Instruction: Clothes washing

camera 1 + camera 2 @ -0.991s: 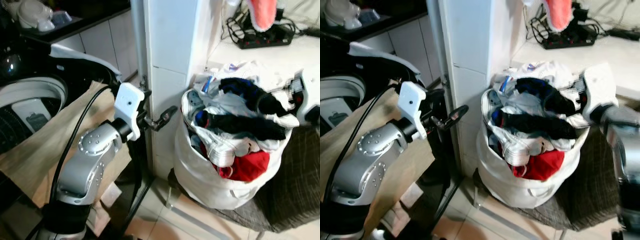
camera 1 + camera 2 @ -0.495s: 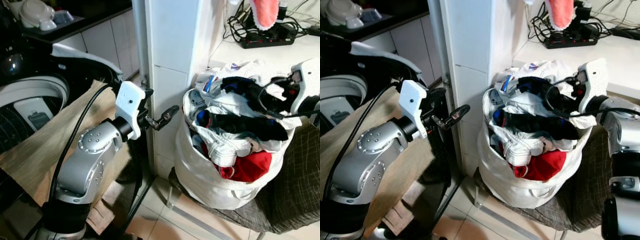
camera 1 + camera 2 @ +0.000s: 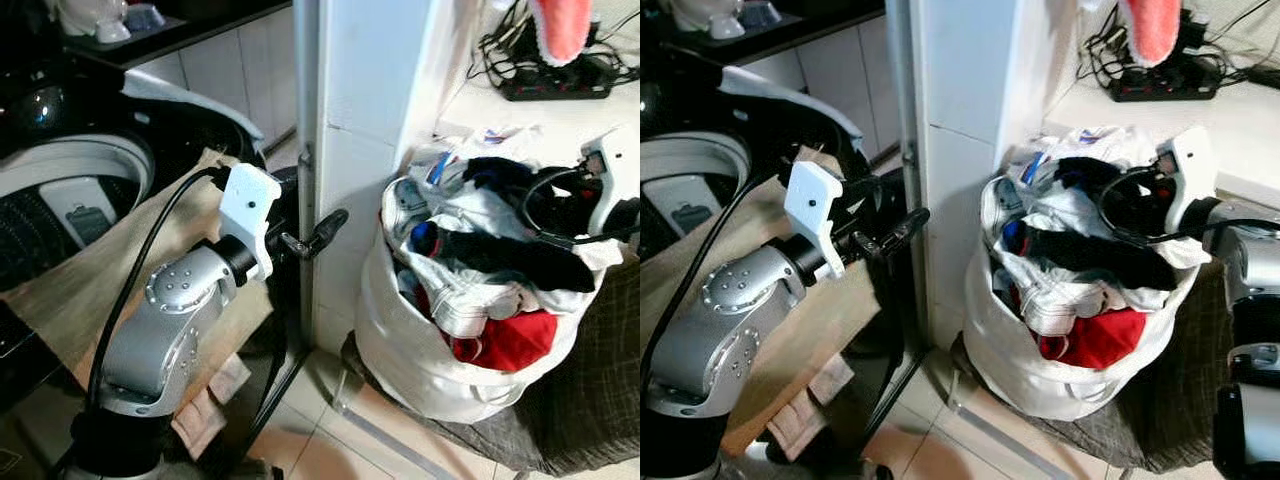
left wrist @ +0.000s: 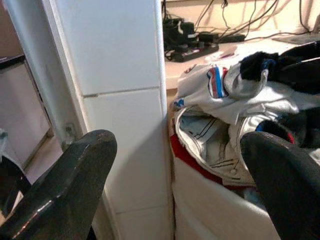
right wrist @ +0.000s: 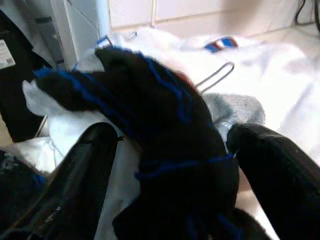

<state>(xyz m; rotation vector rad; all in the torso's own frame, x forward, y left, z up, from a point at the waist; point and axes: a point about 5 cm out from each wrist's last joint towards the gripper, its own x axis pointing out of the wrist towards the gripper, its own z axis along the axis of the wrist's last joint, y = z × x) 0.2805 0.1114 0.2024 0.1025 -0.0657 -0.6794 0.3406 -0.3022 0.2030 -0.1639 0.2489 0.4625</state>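
Straddling the black garment [image 5: 165,130] atop the white laundry bag [image 3: 420,350], the right gripper [image 5: 170,165] stands spread, unclenched; it should sink deeper before pinching. Left gripper [image 4: 175,200] hangs released beside the pillar [image 3: 360,110].

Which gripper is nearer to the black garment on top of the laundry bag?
Right. The right gripper straddles the black garment, fingers open either side. The left gripper hangs open beside the pillar, apart from the bag.

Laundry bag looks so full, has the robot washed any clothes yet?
Nothing looks done: the white laundry bag is heaped. In hand: the right gripper has open fingers around a black garment on top. Left: moving it all to the washer. The left gripper waits open.
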